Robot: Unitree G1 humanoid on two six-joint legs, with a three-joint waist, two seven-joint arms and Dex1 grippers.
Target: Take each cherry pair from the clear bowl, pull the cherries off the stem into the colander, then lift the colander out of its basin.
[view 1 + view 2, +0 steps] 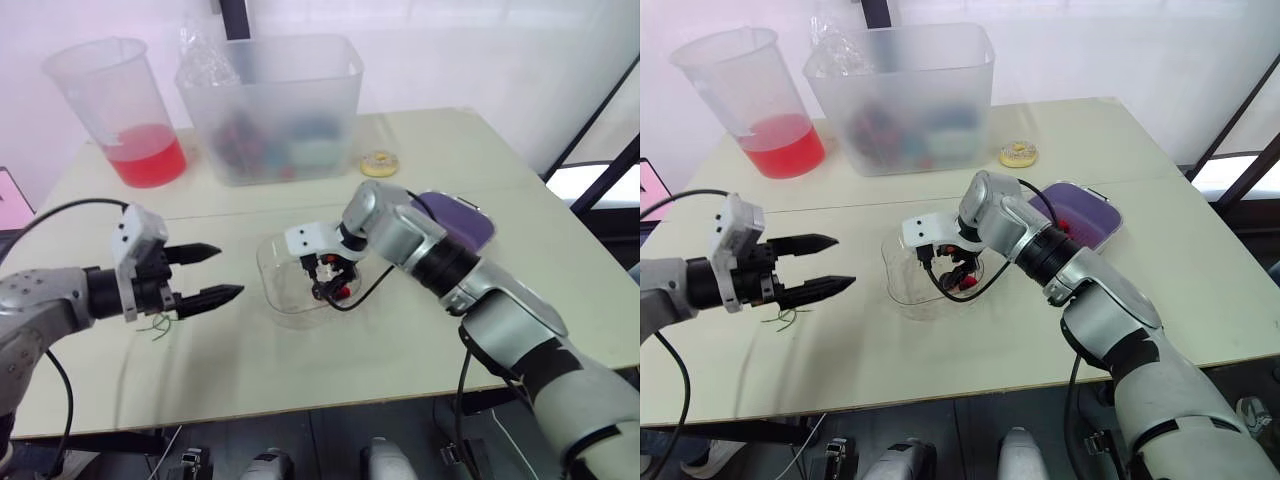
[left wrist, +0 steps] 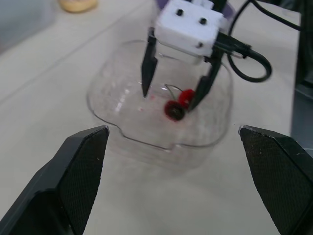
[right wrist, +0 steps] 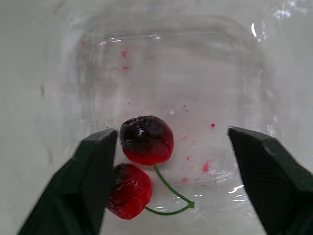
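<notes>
The clear bowl (image 1: pixel 285 290) stands mid-table and holds one cherry pair (image 3: pixel 145 141), a dark cherry and a red one joined by a green stem. My right gripper (image 3: pixel 171 132) reaches down into the bowl, open, with one finger touching the cherries and the other well clear. It also shows from the left wrist as the right gripper (image 2: pixel 170 99) over the cherry pair (image 2: pixel 176 105). My left gripper (image 1: pixel 226 271) hovers open just left of the bowl, holding nothing. The purple colander (image 1: pixel 1088 215) sits in its basin (image 1: pixel 1112 228) behind my right forearm.
Bare green stems (image 1: pixel 158 323) lie on the table under my left gripper. At the back stand a beaker of red liquid (image 1: pixel 128 115) and a frosted bin (image 1: pixel 280 110). A small yellow ring (image 1: pixel 379 163) lies beside the bin.
</notes>
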